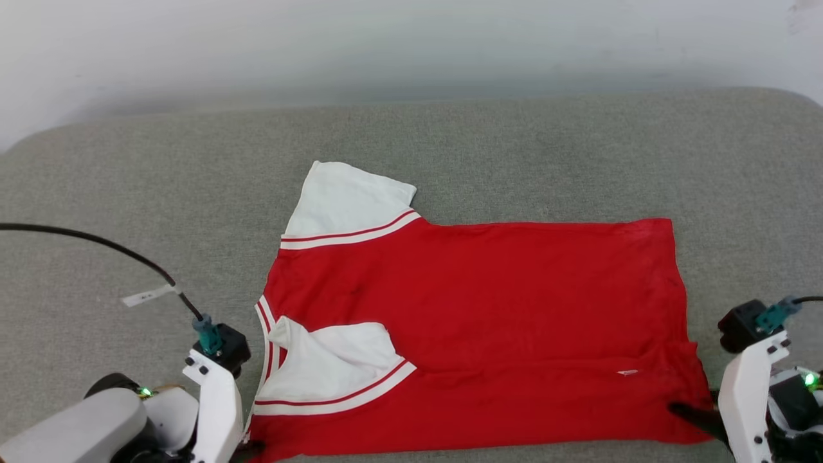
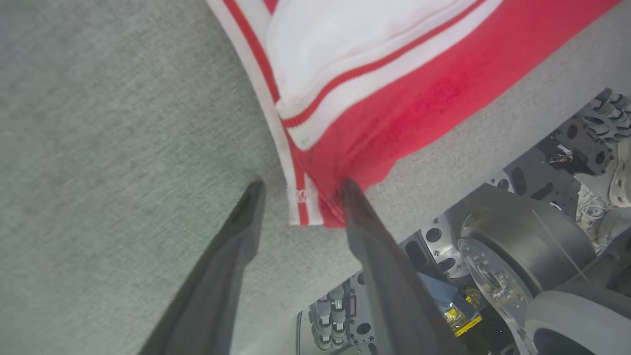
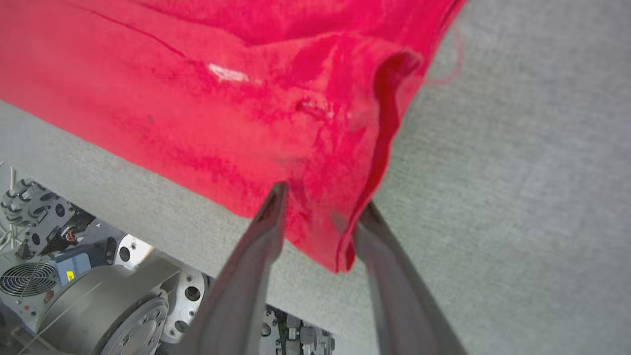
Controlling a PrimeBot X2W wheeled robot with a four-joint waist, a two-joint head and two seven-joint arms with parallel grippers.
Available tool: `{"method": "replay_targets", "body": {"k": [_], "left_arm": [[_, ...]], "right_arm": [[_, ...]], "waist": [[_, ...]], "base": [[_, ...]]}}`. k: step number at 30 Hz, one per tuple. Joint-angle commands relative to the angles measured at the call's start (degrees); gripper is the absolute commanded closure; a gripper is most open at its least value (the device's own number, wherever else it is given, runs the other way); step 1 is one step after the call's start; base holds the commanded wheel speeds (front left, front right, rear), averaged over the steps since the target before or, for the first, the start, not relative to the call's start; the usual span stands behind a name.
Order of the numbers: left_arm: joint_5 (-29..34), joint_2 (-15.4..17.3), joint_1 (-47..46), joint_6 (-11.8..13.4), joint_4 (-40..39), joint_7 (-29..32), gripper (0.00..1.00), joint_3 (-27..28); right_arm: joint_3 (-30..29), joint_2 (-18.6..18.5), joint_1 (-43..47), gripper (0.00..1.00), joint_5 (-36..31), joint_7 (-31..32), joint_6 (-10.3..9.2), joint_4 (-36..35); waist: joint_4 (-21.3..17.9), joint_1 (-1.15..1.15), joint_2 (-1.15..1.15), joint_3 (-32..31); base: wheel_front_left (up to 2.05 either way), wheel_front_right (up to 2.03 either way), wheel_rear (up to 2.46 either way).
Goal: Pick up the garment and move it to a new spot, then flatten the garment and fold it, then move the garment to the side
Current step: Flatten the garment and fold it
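The garment (image 1: 476, 308) lies spread on the grey surface, a red T-shirt with white sleeves, collar end to the left and hem to the right. Its near sleeve is folded in over the body, and a small white tag (image 1: 627, 372) sits near the hem. My left gripper (image 2: 300, 190) stands open at the near left corner, with the striped trim corner of the garment (image 2: 394, 113) lying between its fingers. My right gripper (image 3: 323, 197) is open too, with the wrinkled near hem corner of the garment (image 3: 197, 98) between its fingers. In the head view, my left gripper (image 1: 247, 447) and right gripper (image 1: 691, 415) flank the garment's near edge.
The grey padded surface (image 1: 450, 141) runs wide to the left, right and behind the garment, up to a pale wall. Its near edge lies just below both grippers, with my wheeled base (image 2: 517, 256) under it. A black cable (image 1: 96, 241) arcs over the left side.
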Motion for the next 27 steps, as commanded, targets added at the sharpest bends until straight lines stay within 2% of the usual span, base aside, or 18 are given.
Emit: {"method": "replay_targets", "body": {"k": [1, 7, 13, 17, 20, 27], "left_arm": [[0.4, 0.8, -1.0, -0.3, 0.0, 0.0, 0.0, 0.4], [0.9, 3.3, -4.6, 0.2, -2.2, -1.2, 0.0, 3.2], [4.6, 3.2, -9.8, 0.5, -1.8, -6.1, 0.0, 6.7], [6.0, 1.3, -13.4, 0.4, 1.0, -8.1, 0.0, 8.4], [6.6, 0.1, -15.7, 0.2, 3.7, -8.8, 0.0, 9.3], [6.3, -3.0, -23.1, 0.0, 9.8, -5.4, 0.0, 10.9]], "right_arm": [[-0.9, 0.2, 0.2, 0.0, -0.4, -1.3, -0.04, -0.3], [-5.3, -0.1, -1.7, 0.0, -4.7, -10.9, -0.04, -4.9], [-14.2, 3.7, -0.9, 0.0, -12.1, -24.0, -0.03, -6.0], [-22.3, 8.2, 2.3, 0.0, -18.4, -32.4, -0.04, -7.5], [-28.9, 12.9, 5.5, 0.0, -23.7, -37.9, -0.04, -9.4], [-39.5, 22.7, 13.1, 0.0, -35.6, -45.3, -0.03, -17.3]], "waist": [[0.1, 0.0, 0.0, -0.6], [-0.2, 0.0, 0.0, -2.3], [-0.8, 0.0, 0.0, -2.9], [-1.5, 0.0, 0.0, -2.0], [-2.4, 0.0, 0.0, -0.6], [-4.4, 0.0, 0.0, 5.2]], "base": [[0.0, 0.0, 0.0], [0.0, 0.0, 0.0], [0.0, 0.0, 0.0], [0.0, 0.0, 0.0], [0.0, 0.0, 0.0], [0.0, 0.0, 0.0]]}}
